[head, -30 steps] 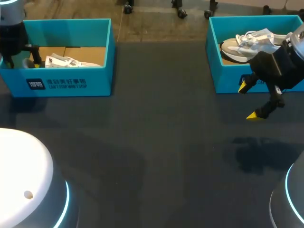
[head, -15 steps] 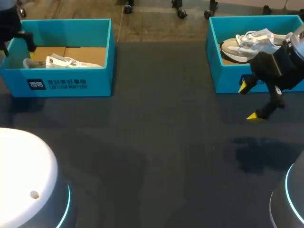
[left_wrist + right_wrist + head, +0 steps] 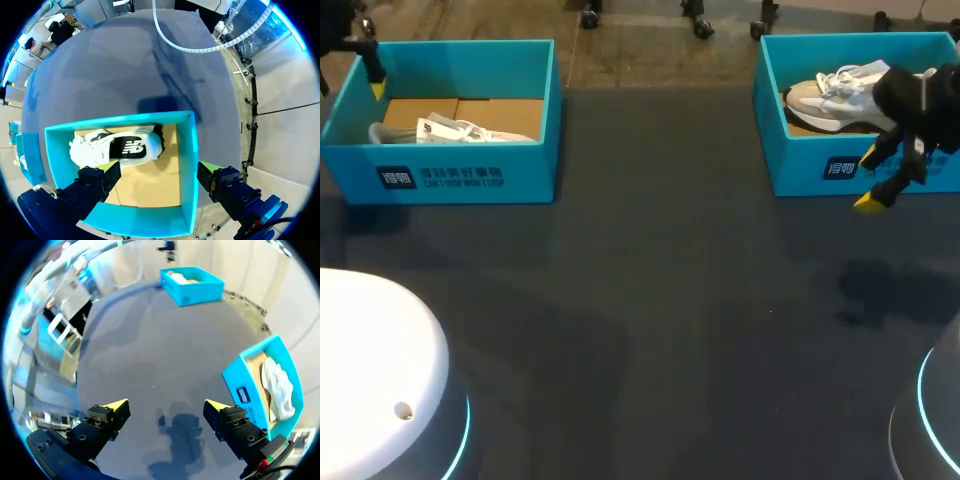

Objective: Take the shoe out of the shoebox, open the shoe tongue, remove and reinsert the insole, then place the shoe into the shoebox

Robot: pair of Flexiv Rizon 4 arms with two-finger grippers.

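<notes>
- A dark grey, matte tabletop (image 3: 650,300) takes up most of the head view.
- A soft-edged dark shadow (image 3: 885,290) lies on the tabletop towards its right side.
- A broader, fainter shadow (image 3: 550,360) spreads over the tabletop left of the middle, near the front.
- A tiny pale speck (image 3: 770,312) sits on the tabletop right of the middle. It is perhaps a bit of lint, but too small to tell.

Shoeboxes: 2, both teal: left shoebox (image 3: 470,178) at bench (image 3: 650,300) far-left corner, right shoebox (image 3: 800,170) at far-right corner. Shoes: 2, left shoe (image 3: 460,130) and right shoe (image 3: 835,92), one per box. Claws: 2, left claw (image 3: 157,175), right claw (image 3: 870,180).
</notes>
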